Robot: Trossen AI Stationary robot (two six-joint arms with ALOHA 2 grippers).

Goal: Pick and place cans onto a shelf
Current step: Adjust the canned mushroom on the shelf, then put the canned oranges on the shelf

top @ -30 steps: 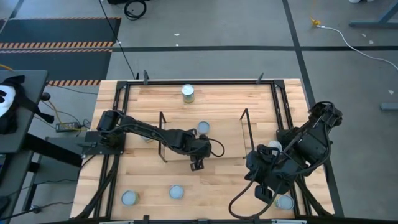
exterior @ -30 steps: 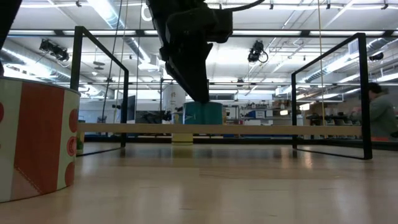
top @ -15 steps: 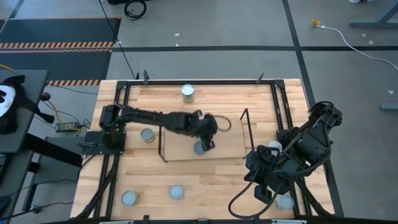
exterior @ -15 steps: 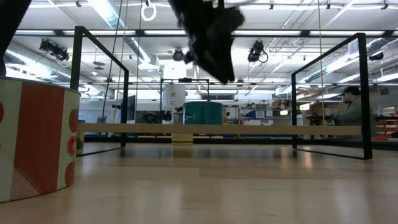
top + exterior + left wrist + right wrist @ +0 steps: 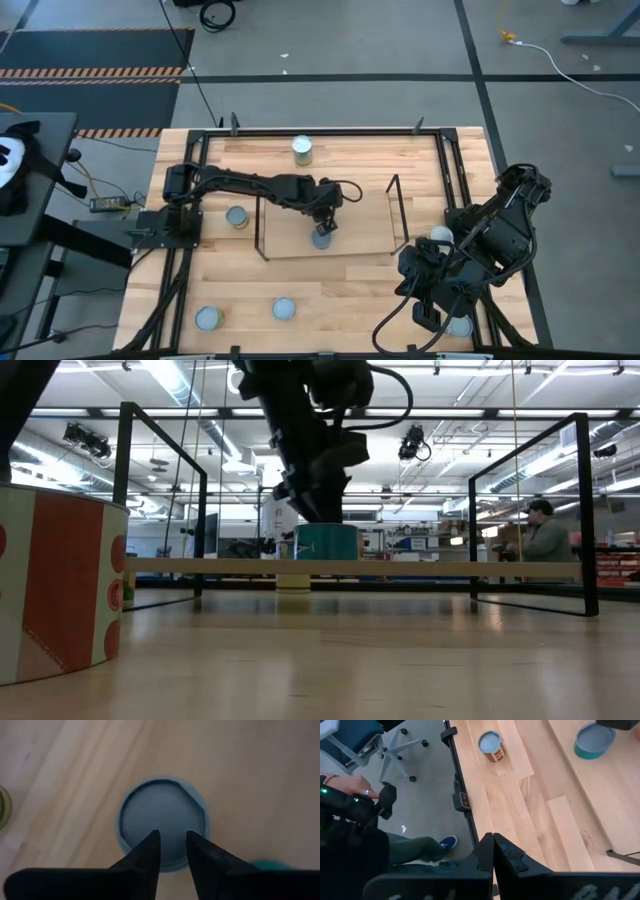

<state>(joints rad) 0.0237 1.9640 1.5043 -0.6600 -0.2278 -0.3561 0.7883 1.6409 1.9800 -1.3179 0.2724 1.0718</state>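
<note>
The shelf has a light wood base and dark wire end frames. A can with a blue-grey top and teal side stands upright on the base; it also shows in the low view and the left wrist view. My left gripper points down right over this can's top, its fingers only a narrow gap apart. My right gripper is shut and empty, and hangs by the table's near right corner. My left gripper stands with its fingertips right over the middle of the can's top, pointing down. I cannot tell whether they touch it. The can stands upright on the shelf base.
Other cans stand at the far edge, left of the shelf, at the near edge, and by my right arm. A red-and-white can stands close in the low view. A person sits beyond the table's edge.
My left gripper has risen from just in front of the shelf, gone toward the table's far edge and come down over the can on the shelf base. The can has stayed where it was.
</note>
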